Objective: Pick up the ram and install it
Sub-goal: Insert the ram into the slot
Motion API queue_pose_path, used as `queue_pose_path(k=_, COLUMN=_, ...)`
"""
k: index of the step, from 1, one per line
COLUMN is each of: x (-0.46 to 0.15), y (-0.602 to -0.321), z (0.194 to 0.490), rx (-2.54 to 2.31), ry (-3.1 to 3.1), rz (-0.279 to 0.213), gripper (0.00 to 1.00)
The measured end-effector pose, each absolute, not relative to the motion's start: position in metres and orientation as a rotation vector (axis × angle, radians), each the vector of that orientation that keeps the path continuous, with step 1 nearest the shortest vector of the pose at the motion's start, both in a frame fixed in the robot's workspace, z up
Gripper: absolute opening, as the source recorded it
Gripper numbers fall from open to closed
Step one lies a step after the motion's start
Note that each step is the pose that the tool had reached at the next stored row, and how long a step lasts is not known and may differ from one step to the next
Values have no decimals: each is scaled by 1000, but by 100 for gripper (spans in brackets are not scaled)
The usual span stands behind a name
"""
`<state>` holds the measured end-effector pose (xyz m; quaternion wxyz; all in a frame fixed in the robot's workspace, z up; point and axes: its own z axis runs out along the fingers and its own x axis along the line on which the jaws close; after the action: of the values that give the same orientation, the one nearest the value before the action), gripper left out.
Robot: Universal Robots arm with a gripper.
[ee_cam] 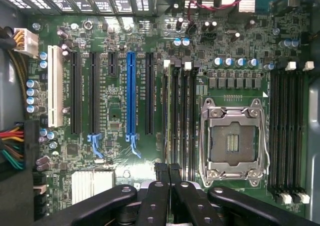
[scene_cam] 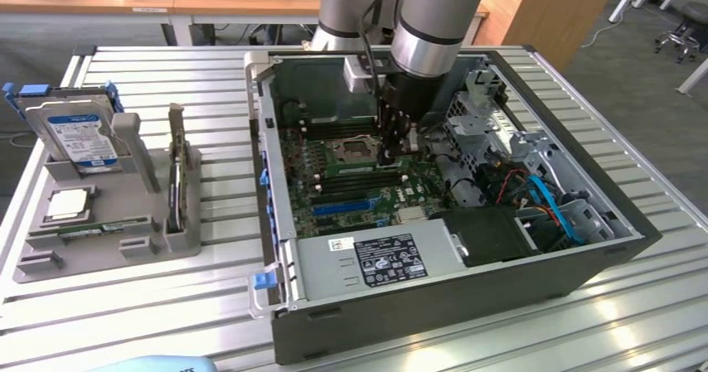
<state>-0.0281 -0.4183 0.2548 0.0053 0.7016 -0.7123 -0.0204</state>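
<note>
A ram [scene_cam: 105, 227], a narrow green stick, lies in the grey holder tray [scene_cam: 99, 260] on the exterior view's left, well away from the arm. My gripper [scene_cam: 394, 161] reaches down into the open computer case [scene_cam: 443, 306], just over the motherboard. In the wrist view the gripper [ee_cam: 168, 168] is shut, its black fingertips [ee_cam: 161, 169] pressed together above the near end of the ram slots [ee_cam: 180, 116] beside the empty processor socket [ee_cam: 232, 141]. I cannot make out anything thin pinched between them.
The tray also carries a blue-labelled hard drive [scene_cam: 80, 136], a square silver processor chip [scene_cam: 69, 204] and an upright card [scene_cam: 177, 169]. Inside the case are a power supply [scene_cam: 382, 260], a drive cage [scene_cam: 487, 111] and blue cables [scene_cam: 553, 206]. A second slot bank [ee_cam: 290, 131] flanks the socket.
</note>
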Motion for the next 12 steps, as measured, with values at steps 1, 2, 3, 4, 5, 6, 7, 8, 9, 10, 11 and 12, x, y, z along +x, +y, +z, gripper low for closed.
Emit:
queue_pose_path(k=1, x=-28, y=-418, z=253, rx=2197, ry=-2230, rz=-64, gripper=12)
queue_pose_path(k=2, x=-28, y=-418, z=252, rx=2197, ry=-2231, rz=-63, gripper=12)
queue_pose_path(k=3, x=-28, y=-418, z=251, rx=2197, ry=-2230, rz=-63, gripper=12)
queue_pose_path(k=4, x=-28, y=-418, z=251, rx=2197, ry=-2230, rz=-63, gripper=12)
queue_pose_path(k=5, x=-28, y=-418, z=251, rx=2197, ry=-2230, rz=-63, gripper=12)
queue_pose_path(k=6, x=-28, y=-418, z=251, rx=2197, ry=-2230, rz=-63, gripper=12)
queue_pose_path(k=7, x=-28, y=-418, z=251, rx=2197, ry=-2230, rz=-63, gripper=12)
queue_pose_path(k=8, x=-28, y=-418, z=251, rx=2197, ry=-2231, rz=-63, gripper=12)
queue_pose_path(k=9, x=-28, y=-417, z=251, rx=2197, ry=-2231, rz=-63, gripper=12)
queue_pose_path(k=10, x=-28, y=-416, z=251, rx=2197, ry=-2231, rz=-63, gripper=12)
queue_pose_path(k=11, x=-28, y=-416, z=251, rx=2197, ry=-2231, rz=-63, gripper=12)
queue_pose_path(k=12, x=-28, y=-416, z=250, rx=2197, ry=-2231, rz=-63, gripper=12)
